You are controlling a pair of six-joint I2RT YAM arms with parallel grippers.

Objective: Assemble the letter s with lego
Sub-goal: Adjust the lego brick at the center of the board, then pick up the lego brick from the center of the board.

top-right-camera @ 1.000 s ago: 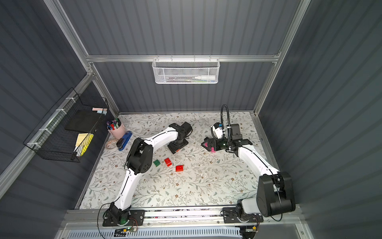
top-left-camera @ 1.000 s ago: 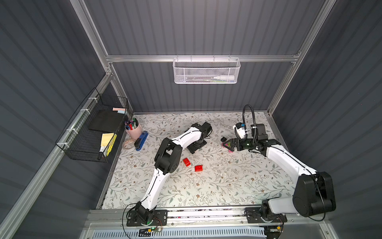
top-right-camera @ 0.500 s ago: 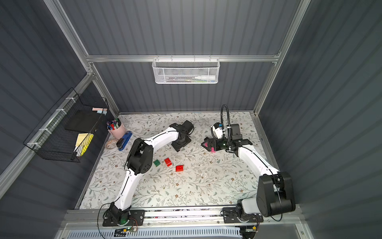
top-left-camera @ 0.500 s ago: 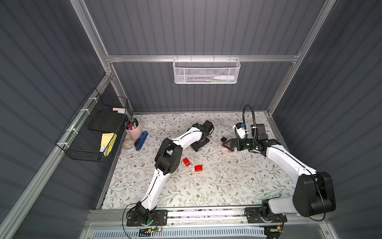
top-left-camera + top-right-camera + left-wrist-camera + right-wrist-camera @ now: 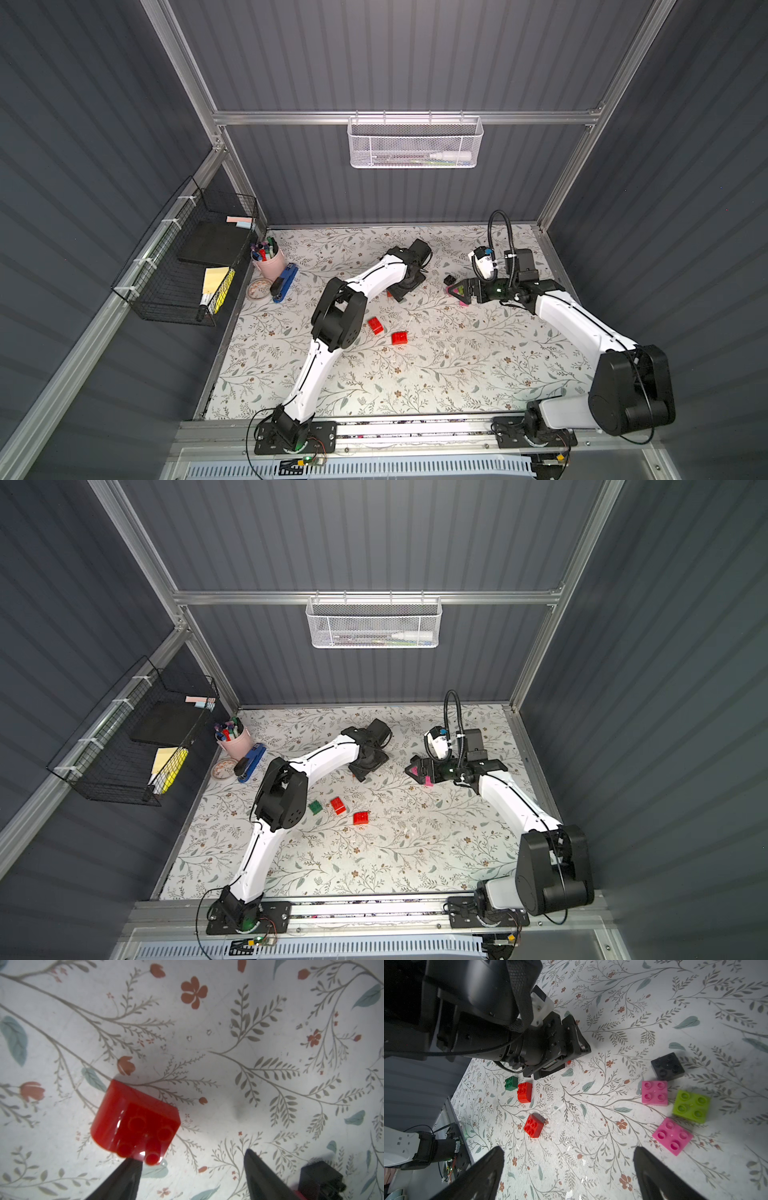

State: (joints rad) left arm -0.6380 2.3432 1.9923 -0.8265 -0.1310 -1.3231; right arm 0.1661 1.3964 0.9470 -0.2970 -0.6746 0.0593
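The lego bricks lie loose on the floral mat. A red brick (image 5: 135,1122) with a rounded side sits studs-up against the tip of one finger (image 5: 128,1176) of my left gripper (image 5: 193,1159), which is open with only mat between its jaws. In the right wrist view I see a dark green brick (image 5: 511,1083), two red bricks (image 5: 525,1089) (image 5: 533,1125), a black brick (image 5: 667,1066), two pink bricks (image 5: 654,1093) (image 5: 672,1135) and a lime green brick (image 5: 691,1106). My right gripper (image 5: 569,1151) hovers open above bare mat, beside the pink bricks.
A pink pen cup (image 5: 269,261), a blue stapler (image 5: 285,277) and a tape roll (image 5: 257,289) stand at the mat's back left. A black wire basket (image 5: 183,257) hangs on the left wall. The left arm's elbow (image 5: 338,318) rises beside the red bricks (image 5: 375,325).
My left gripper has shifted slightly toward the back of the mat. The right arm has not moved.
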